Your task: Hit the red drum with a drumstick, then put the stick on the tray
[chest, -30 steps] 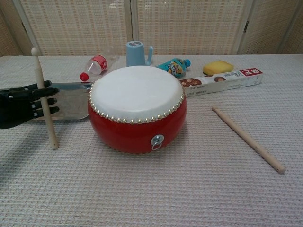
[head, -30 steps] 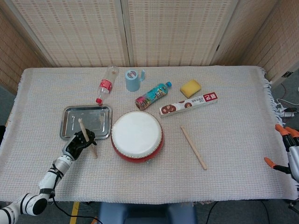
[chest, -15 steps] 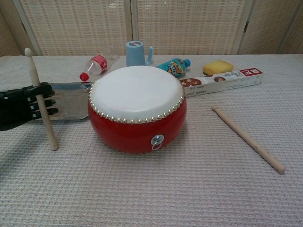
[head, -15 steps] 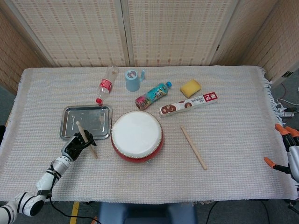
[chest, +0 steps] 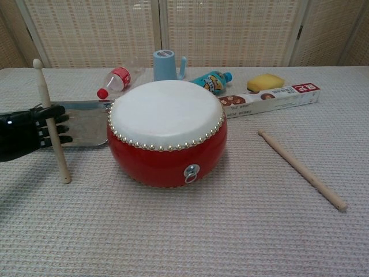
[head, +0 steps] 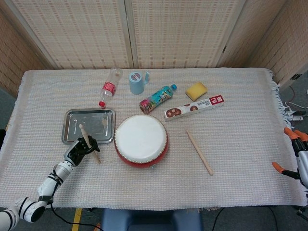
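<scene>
Table point(head: 240, 154) is covered with a beige woven cloth, fringe on the right edge. Sitting on it: a round red drum with a white skin point(head: 141, 140) in the middle, a shiny metal tray point(head: 72, 120) to its left, and a loose wooden drumstick point(head: 199, 152) to its right. Along the back there's a clear plastic bottle with a red cap point(head: 109, 87), a light blue mug point(head: 137, 82), a colourful drink bottle on its side point(head: 157, 98), a yellow sponge point(head: 196, 90) and a long red-and-white box point(head: 194, 108).

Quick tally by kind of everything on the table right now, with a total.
Drumsticks: 2, one in the left hand at, one lying loose
Drum: 1
Tray: 1
Bottles: 2, clear and colourful
Blue cup: 1
Sponge: 1
Long box: 1
Total: 9
</scene>
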Robot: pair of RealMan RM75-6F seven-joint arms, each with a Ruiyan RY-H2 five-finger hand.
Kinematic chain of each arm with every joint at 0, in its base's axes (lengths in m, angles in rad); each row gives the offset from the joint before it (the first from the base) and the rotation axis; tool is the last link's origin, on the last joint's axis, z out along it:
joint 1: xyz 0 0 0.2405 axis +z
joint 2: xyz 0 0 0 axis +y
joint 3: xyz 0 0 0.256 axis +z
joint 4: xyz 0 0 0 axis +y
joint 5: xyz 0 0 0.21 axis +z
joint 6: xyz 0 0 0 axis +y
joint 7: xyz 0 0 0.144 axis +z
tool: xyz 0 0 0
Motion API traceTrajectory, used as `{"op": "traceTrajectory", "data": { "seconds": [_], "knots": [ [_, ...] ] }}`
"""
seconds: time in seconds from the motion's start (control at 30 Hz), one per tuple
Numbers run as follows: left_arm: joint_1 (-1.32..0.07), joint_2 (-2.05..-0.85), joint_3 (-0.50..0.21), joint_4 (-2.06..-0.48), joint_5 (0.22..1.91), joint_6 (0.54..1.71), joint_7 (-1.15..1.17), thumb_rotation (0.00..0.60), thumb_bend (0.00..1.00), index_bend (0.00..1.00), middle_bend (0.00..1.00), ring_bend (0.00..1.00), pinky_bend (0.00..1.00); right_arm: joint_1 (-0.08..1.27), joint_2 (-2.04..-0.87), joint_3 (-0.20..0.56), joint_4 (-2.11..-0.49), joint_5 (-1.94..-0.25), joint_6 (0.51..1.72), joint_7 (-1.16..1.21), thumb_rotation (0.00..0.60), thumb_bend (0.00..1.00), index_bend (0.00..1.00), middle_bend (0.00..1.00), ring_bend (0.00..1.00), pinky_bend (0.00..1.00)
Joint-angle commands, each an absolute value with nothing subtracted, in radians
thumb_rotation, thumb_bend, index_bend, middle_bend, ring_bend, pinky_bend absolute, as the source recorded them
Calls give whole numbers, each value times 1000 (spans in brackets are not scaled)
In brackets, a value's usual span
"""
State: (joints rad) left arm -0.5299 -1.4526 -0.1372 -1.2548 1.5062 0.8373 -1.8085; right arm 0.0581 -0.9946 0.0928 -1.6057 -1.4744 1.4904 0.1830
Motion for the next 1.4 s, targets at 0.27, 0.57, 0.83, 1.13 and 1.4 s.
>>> {"op": "traceTrajectory", "data": {
  "seconds": [0.27, 0.57, 0.83, 1.13, 1.4],
  "knots": [
    [-534, -1459, -106, -1247, 1510, 868, -1747, 522, 222, 718, 673, 625, 525, 55, -994, 92, -1608, -1476, 1494, 186, 600, 156, 24, 137, 0, 114],
    [-532, -1476, -64, -1232, 1530, 902, -1753, 415, 222, 718, 660, 621, 497, 55, -993, 92, -1612, -1474, 1492, 182, 600, 156, 24, 137, 0, 114],
    [-540, -1476, -35, -1215, 1554, 929, -1779, 323, 215, 697, 650, 609, 487, 58, -994, 94, -1616, -1474, 1490, 178, 600, 156, 24, 137, 0, 114],
    [-545, -1498, -13, -1186, 1550, 940, -1702, 415, 214, 703, 652, 608, 488, 56, -991, 95, -1621, -1471, 1491, 177, 600, 156, 24, 137, 0, 114],
    [-549, -1512, -1, -1180, 1538, 933, -1686, 434, 216, 708, 653, 608, 489, 57, -992, 94, -1622, -1469, 1488, 179, 600, 156, 24, 137, 0, 114]
  ]
}}
